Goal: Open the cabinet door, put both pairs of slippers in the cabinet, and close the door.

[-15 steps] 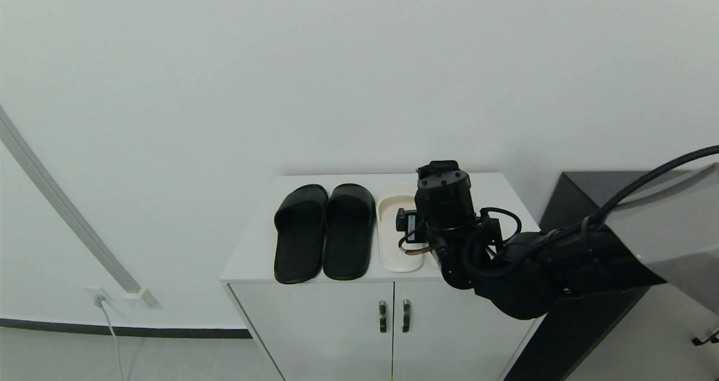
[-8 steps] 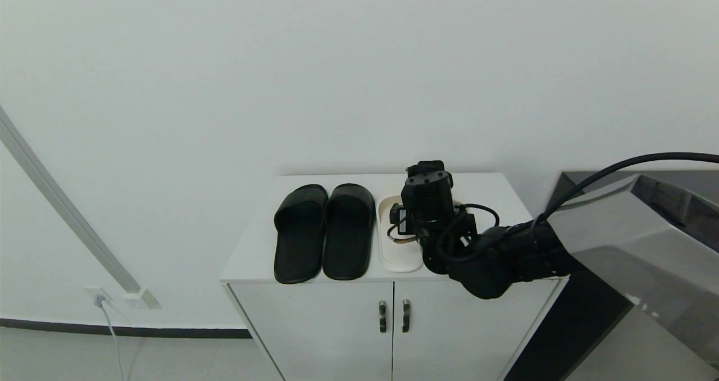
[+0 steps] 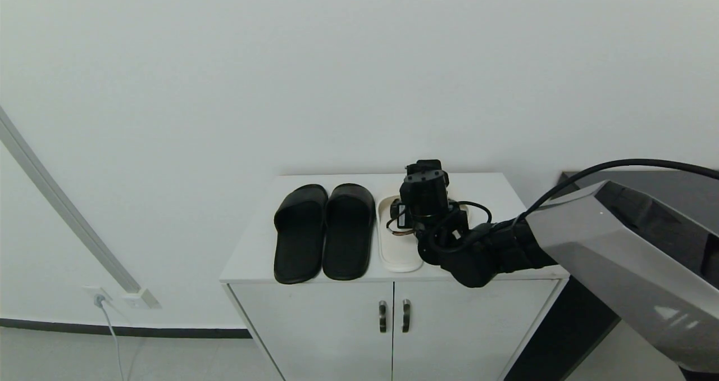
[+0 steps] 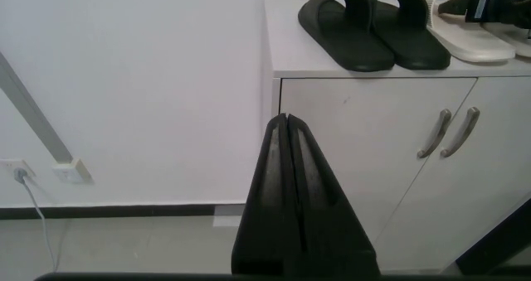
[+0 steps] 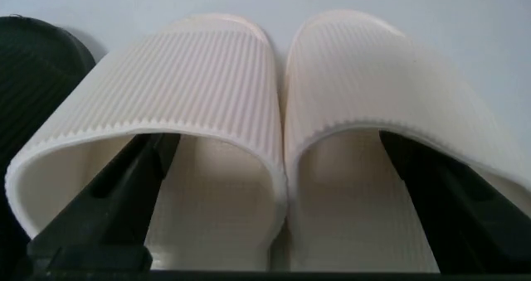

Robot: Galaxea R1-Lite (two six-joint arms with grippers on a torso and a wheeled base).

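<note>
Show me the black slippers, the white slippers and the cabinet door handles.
black slippers [image 3: 349, 207], head view, strap of the one beside the white pair.
white slippers [image 5: 207, 82], right wrist view, ribbed strap of one slipper.
door handles [image 3: 382, 316], head view, middle of the left door's handle.

Right arm [image 3: 483, 252]: reaches farther in over the cabinet top [image 3: 247, 257] than a second ago, moving mainly toward the cabinet's left side and only slightly toward the back edge.
Wrist: ends up lower and closer over the white slippers [image 3: 396, 252]; most of this travel falls in the first half second, then only a small creep.
Grey forearm shell: swings in from the right and now reaches toward the cabinet's right front corner.
Right gripper [image 5: 278, 194]: arrives at the slipper openings, fingers [image 5: 108, 202] spread, one under each strap.
</note>
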